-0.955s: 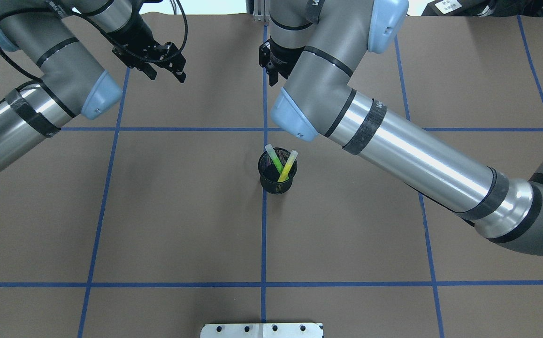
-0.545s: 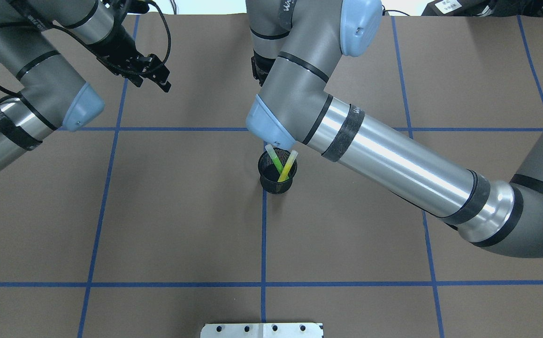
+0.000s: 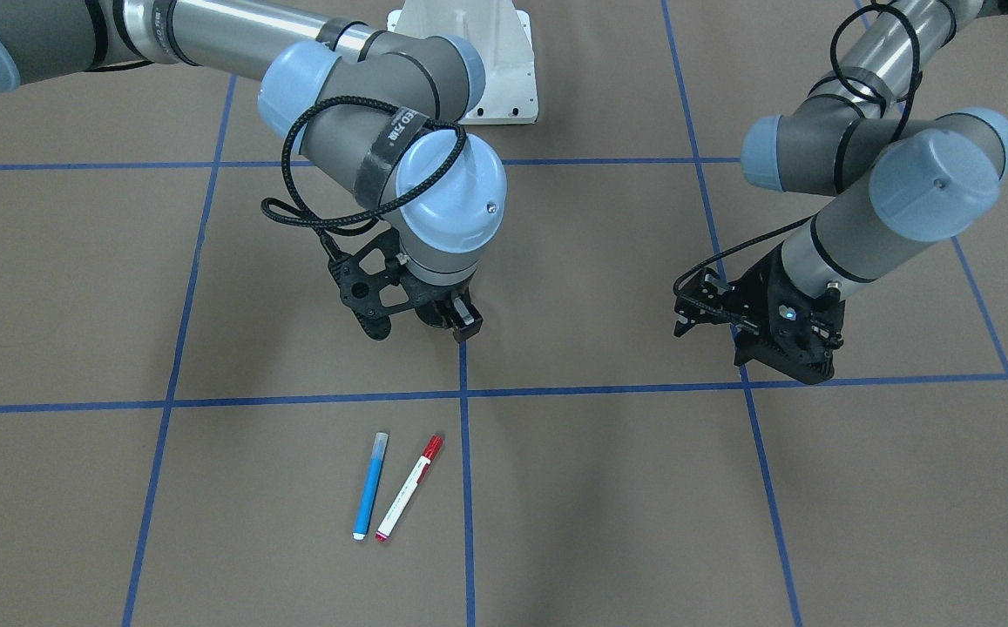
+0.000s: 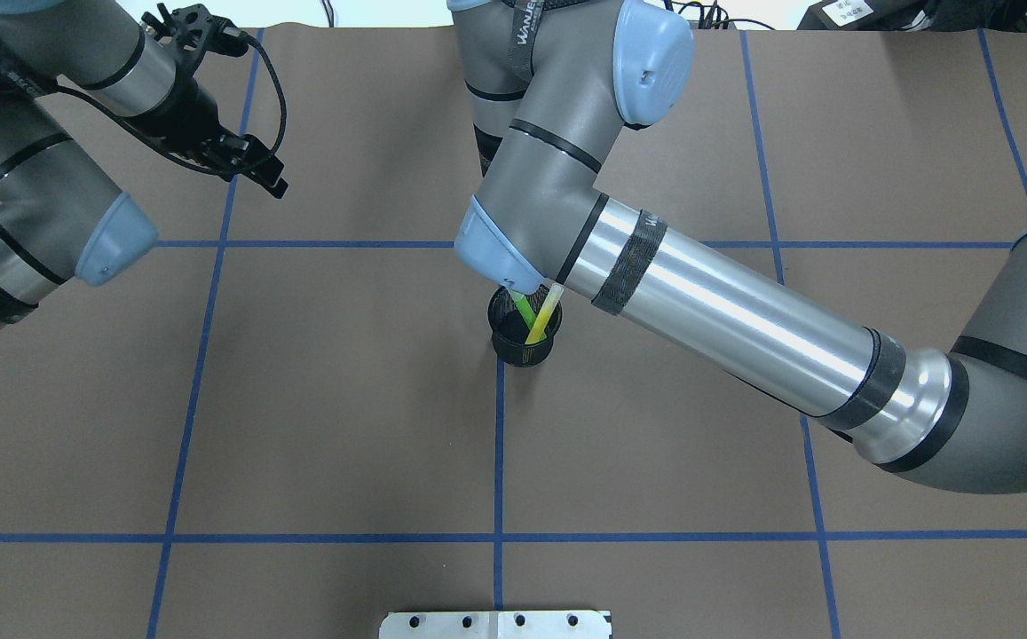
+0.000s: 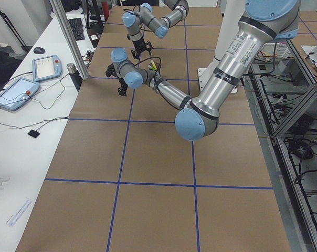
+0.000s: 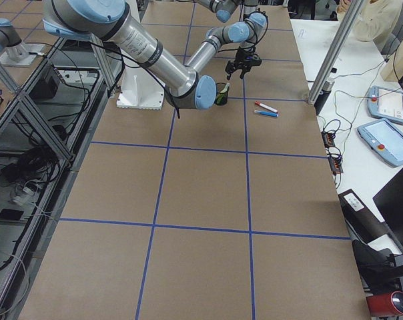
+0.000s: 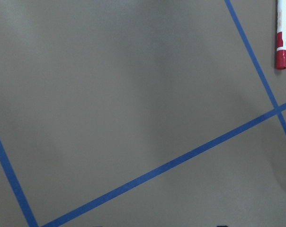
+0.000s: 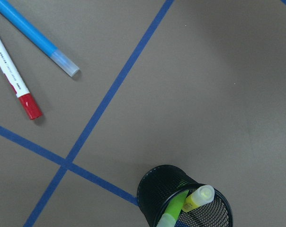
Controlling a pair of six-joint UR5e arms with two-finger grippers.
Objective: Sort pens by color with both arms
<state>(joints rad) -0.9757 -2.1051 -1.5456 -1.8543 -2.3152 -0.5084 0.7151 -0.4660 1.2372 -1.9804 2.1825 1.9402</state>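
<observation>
A blue pen point(image 3: 370, 486) and a white-bodied pen with a red cap point(image 3: 408, 488) lie side by side on the brown table. Both show in the right wrist view, blue pen point(image 8: 31, 35) and red-capped pen point(image 8: 13, 78). The lime green pen point(image 4: 523, 308) and the yellow pen point(image 4: 545, 318) stand in a black mesh cup point(image 4: 524, 342). My right gripper point(image 3: 449, 324) hangs above the table between the cup and the two lying pens, open and empty. My left gripper point(image 3: 685, 315) is open and empty, off to the side. The red cap point(image 7: 281, 56) shows in the left wrist view.
Blue tape lines point(image 4: 499, 444) divide the table into squares. The white metal base point(image 3: 469, 61) stands at the robot's side. My right forearm point(image 4: 726, 328) spans over the cup's rim. Operator desks with tablets point(image 6: 388, 103) line the far side.
Both arms have swung to the overhead view's left. My right arm's wrist cap now covers the green pen's tip. My left gripper moved left. The pens and cup have not moved.
</observation>
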